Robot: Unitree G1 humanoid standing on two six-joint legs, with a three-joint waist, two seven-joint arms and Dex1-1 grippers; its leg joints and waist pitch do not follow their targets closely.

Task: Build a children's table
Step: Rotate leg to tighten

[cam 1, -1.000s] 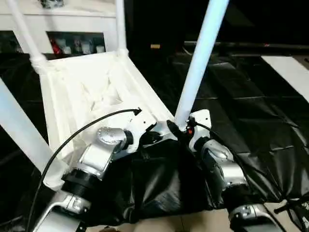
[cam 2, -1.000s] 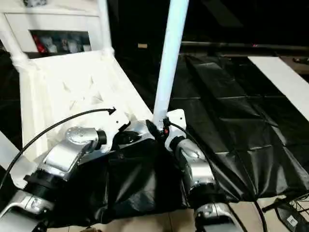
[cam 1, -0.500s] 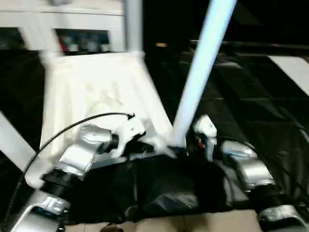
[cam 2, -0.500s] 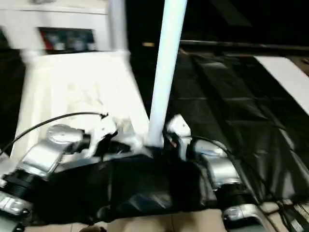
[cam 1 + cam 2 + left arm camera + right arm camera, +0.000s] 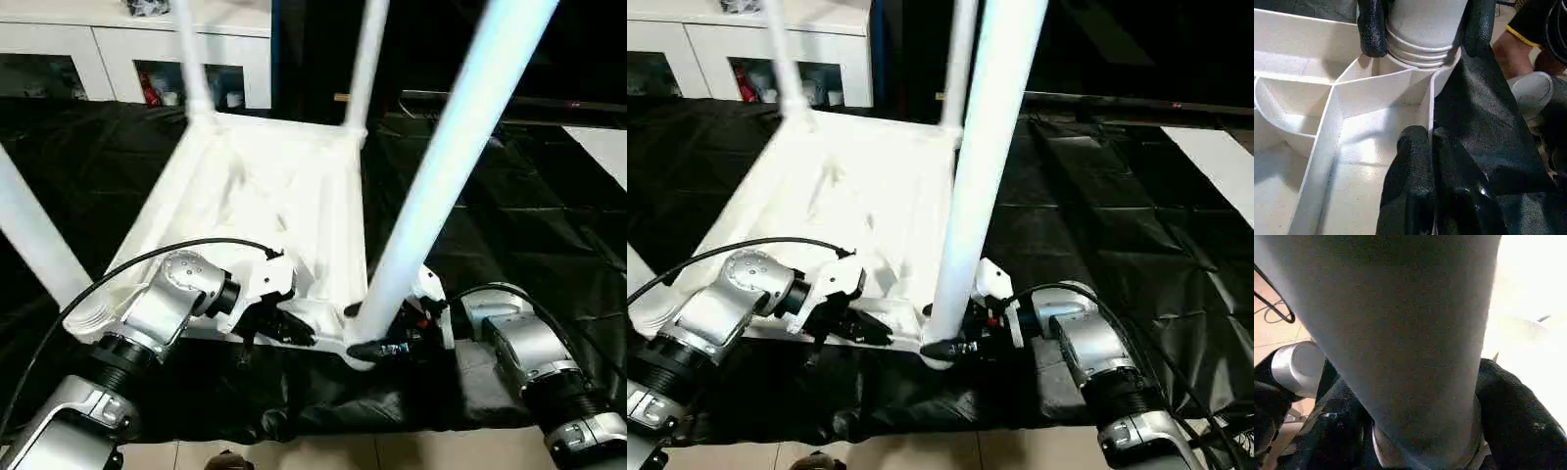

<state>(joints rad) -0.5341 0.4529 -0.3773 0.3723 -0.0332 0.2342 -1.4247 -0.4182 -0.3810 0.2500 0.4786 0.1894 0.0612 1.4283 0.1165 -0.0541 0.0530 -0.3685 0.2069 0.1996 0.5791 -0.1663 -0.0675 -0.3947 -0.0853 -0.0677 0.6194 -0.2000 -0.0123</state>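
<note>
Lying upside down on black sheeting [image 5: 509, 225], the white plastic table top [image 5: 284, 196] showed its ribbed underside, four tube legs rising from the corner sockets. A white glass-door cabinet [image 5: 118, 59] stood behind. The right gripper [image 5: 955, 345] clasped the base of the near leg [image 5: 431, 186]; the left gripper [image 5: 294, 333] pinched the top's edge wall, fingers [image 5: 1415, 191] closed on it.

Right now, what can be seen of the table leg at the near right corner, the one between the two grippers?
The near right leg is a long, round, smooth white plastic tube, standing up from the upside-down table top's corner socket and leaning slightly right. Ridged rings circle its base where it enters the socket. The right gripper is closed around that base, black fingers on either side. The left gripper pinches the top's rim beside it.
</note>
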